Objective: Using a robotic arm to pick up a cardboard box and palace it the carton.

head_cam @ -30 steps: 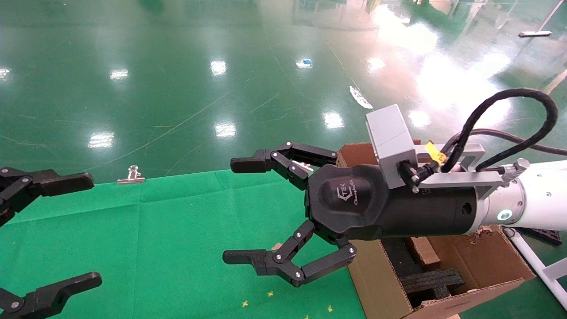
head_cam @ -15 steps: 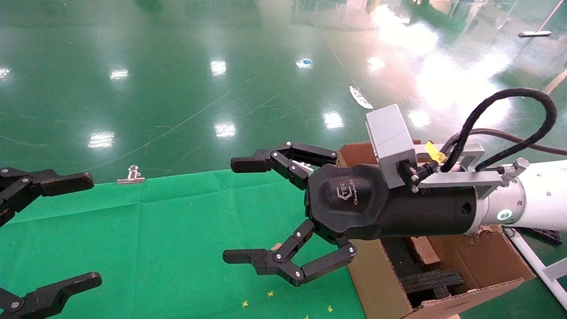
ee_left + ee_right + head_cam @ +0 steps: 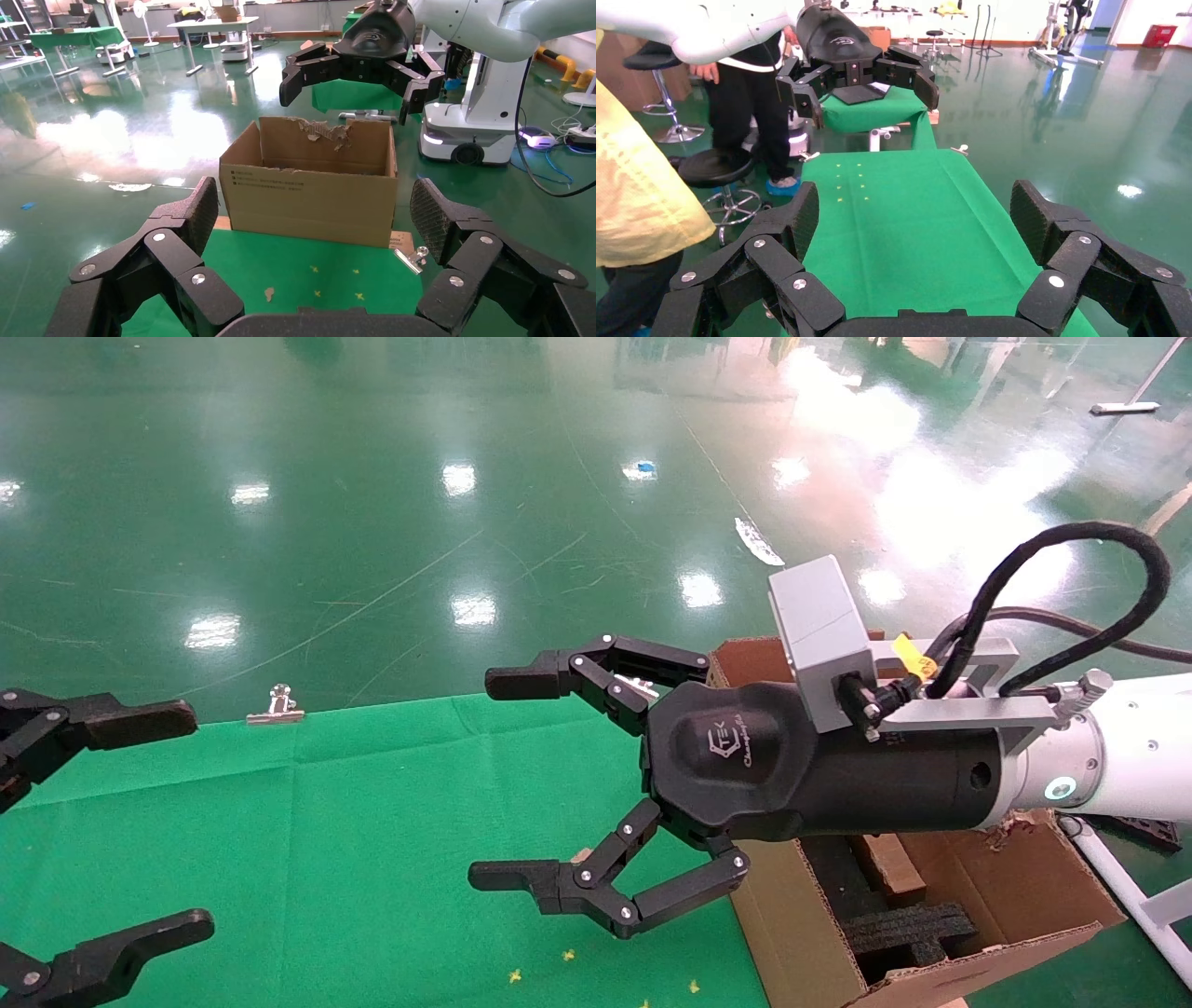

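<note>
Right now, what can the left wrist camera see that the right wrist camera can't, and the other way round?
Only the left wrist view shows the carton, standing at the end of the green cloth with torn flaps and small black print on its side, and the right gripper hanging open above it. Only the right wrist view shows a person in yellow, black stools and the left gripper open at the cloth's far end. Both show the green cloth bare of any small box, the shiny green floor, and their own open black fingers up close.
</note>
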You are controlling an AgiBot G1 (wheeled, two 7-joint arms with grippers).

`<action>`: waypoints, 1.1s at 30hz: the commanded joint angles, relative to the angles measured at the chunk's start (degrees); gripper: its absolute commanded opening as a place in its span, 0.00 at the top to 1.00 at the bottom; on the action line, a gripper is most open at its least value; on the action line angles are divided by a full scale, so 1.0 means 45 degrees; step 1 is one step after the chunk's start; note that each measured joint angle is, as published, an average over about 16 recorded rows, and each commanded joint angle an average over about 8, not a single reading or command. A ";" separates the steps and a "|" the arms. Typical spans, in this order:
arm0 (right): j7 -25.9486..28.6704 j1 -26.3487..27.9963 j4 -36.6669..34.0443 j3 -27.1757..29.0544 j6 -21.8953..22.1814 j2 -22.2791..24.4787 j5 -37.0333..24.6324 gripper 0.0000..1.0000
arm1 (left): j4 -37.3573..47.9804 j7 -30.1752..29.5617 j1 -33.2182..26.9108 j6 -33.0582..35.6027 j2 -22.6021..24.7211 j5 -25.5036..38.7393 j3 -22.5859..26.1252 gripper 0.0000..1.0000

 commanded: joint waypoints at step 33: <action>0.0000 0.0002 -0.0001 -0.0001 0.0000 0.0000 0.0000 0.00 | 0.0000 0.0000 0.0000 0.0000 0.0000 0.0000 0.0000 0.00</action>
